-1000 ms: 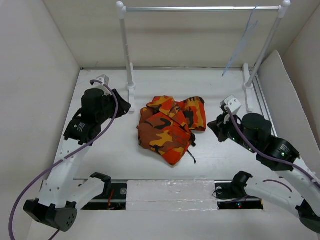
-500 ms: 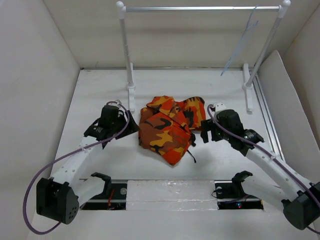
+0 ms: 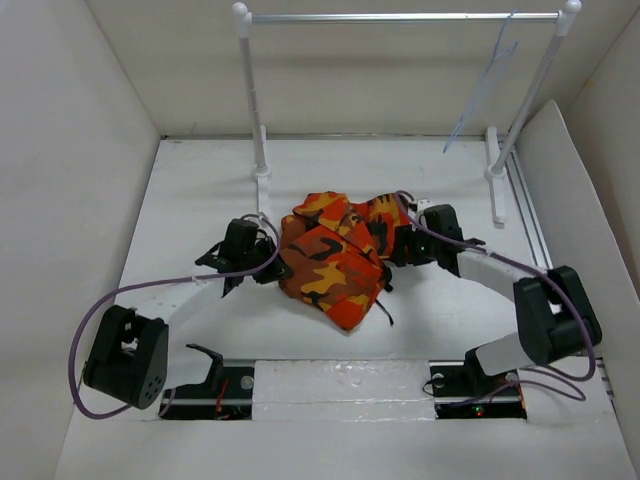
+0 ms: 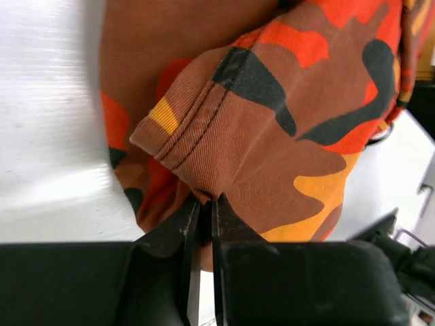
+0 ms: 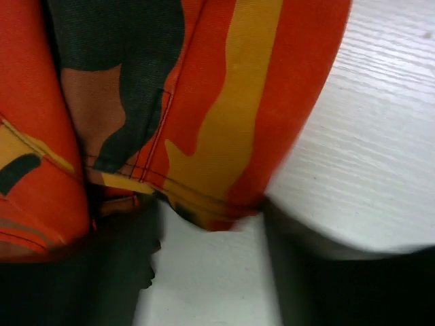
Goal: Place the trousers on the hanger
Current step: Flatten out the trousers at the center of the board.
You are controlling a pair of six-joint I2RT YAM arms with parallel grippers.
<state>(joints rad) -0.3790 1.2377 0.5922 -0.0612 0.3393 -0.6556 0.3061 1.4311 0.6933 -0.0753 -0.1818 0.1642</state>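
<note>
Jaws of my left gripper [image 4: 204, 207] are pinched almost together on a stitched fold at the 9 o'clock edge of the trousers [image 3: 340, 262]. On the right gripper [image 3: 402, 250] they stand spread, straddling the 3 o'clock edge. I see the trousers bunched mid-worktop [image 3: 190, 190]. At 1 o'clock the hanger [image 3: 483, 85] hangs from the rack bar [image 3: 400, 17].

R gripper [image 5: 211, 272] fingers blurred, dark — trousers [image 5: 170, 102] cut off by top edge; hanger [image 3: 478, 90] hook too thin to see.
</note>
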